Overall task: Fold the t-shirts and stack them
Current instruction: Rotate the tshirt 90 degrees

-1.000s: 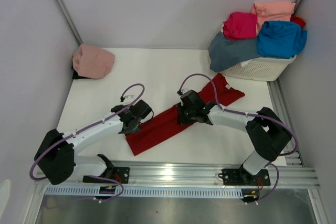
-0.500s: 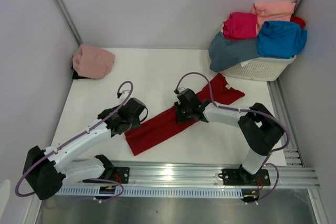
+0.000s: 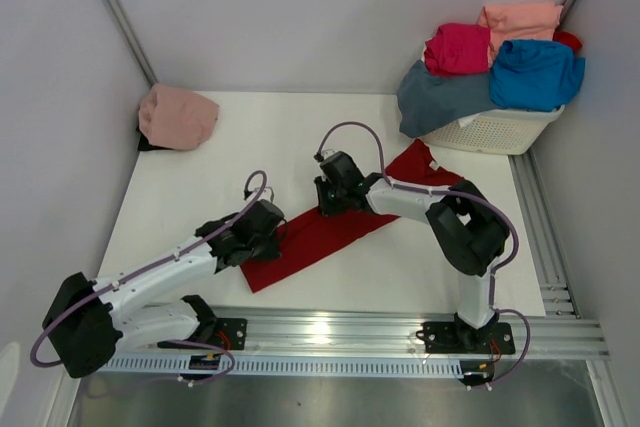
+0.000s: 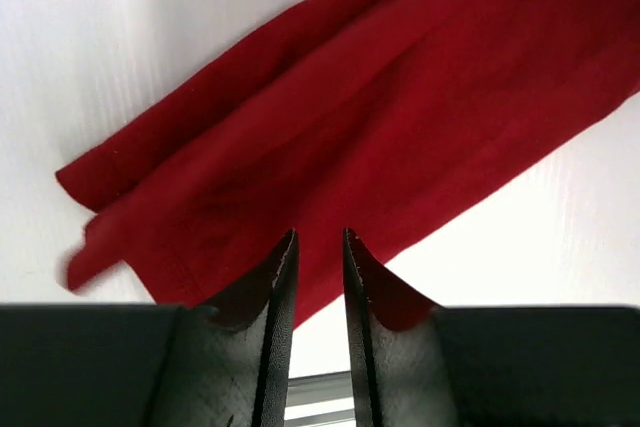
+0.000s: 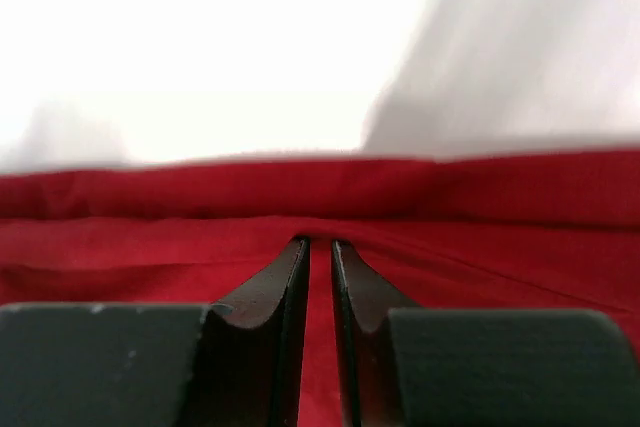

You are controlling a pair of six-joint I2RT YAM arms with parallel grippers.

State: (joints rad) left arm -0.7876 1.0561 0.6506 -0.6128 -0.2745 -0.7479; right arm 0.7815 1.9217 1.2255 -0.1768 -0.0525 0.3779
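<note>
Dark red t-shirt [image 3: 315,240], a long slanted folded strip, softly creased, right gripper [image 5: 320,242] pinching a ridge, left gripper [image 4: 318,237] nearly closed over it, hold unclear.

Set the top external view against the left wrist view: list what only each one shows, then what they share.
Only the top external view: the white lattice basket heaped with t-shirts, the dusty pink t-shirt in the far left corner, and the right tool at the far edge of the dark red t-shirt.
Only the left wrist view: the left tool up close, its fingers a narrow gap apart, and the layered folds at the shirt's near left end.
Both: the dark red t-shirt lying on the white table.
</note>
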